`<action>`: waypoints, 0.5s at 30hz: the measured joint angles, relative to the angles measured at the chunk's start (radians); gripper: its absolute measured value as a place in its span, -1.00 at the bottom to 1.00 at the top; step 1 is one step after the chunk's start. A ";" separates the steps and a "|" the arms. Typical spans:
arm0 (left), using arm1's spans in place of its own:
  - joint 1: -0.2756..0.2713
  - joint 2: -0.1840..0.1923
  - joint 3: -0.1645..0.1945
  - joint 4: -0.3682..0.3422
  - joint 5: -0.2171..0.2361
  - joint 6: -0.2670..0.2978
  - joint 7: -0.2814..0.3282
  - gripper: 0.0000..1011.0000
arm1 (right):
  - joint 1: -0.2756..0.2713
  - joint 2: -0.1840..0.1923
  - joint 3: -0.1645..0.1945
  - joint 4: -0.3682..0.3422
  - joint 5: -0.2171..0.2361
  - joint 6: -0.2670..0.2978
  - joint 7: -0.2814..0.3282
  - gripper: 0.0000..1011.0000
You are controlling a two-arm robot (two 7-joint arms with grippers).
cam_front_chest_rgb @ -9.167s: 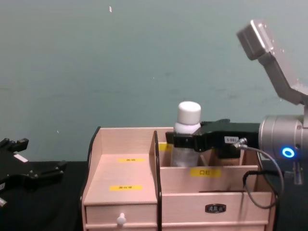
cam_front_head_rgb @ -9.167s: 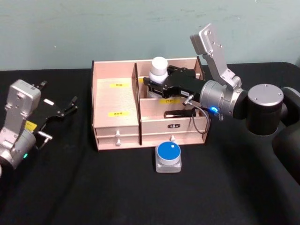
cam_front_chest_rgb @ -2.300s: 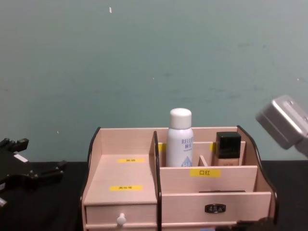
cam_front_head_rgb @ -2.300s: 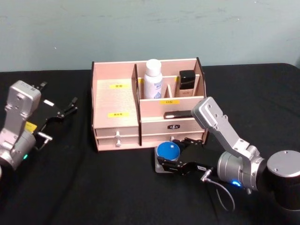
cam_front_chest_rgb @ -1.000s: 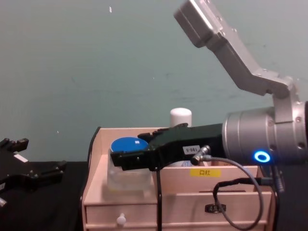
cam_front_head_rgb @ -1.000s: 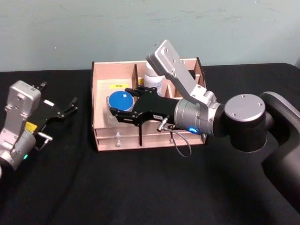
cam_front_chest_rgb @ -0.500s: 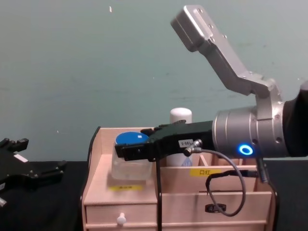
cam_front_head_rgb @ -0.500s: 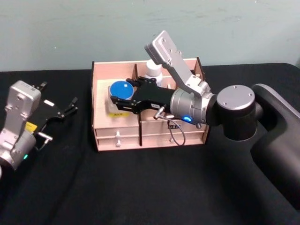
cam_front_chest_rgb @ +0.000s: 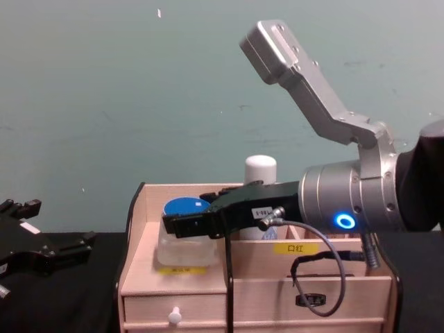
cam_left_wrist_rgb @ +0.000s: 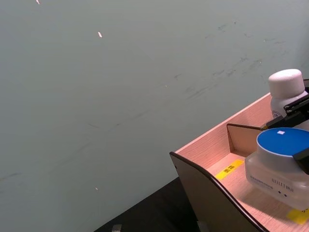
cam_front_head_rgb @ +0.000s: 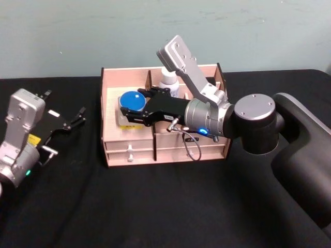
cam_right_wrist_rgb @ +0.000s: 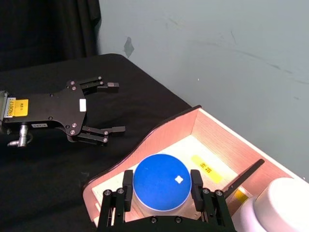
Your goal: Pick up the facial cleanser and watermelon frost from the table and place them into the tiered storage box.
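The white-capped bottle (cam_front_head_rgb: pixel 168 82) already stands in the pale wooden tiered storage box (cam_front_head_rgb: pixel 129 145), and the right gripper (cam_front_head_rgb: pixel 132 110) clasps the blue-lidded clear jar (cam_front_head_rgb: pixel 131 105) over its left shelf, unreleased; the left gripper (cam_front_head_rgb: pixel 77 118) waits spread aside.

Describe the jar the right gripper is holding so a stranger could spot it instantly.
Find the wooden storage box on the black table. Above its wide left section, the right gripper is clamped on a squat clear jar. Its round blue lid sets it apart from the tall white-capped bottle behind.
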 joint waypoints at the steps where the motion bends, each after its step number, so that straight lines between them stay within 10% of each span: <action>1: 0.000 0.000 0.000 0.000 0.000 0.000 0.000 1.00 | 0.000 0.000 0.000 0.000 0.000 0.001 0.000 0.41; 15: 0.000 0.000 0.000 0.000 0.000 0.000 0.000 1.00 | 0.000 -0.001 -0.004 0.005 -0.005 0.011 -0.003 0.41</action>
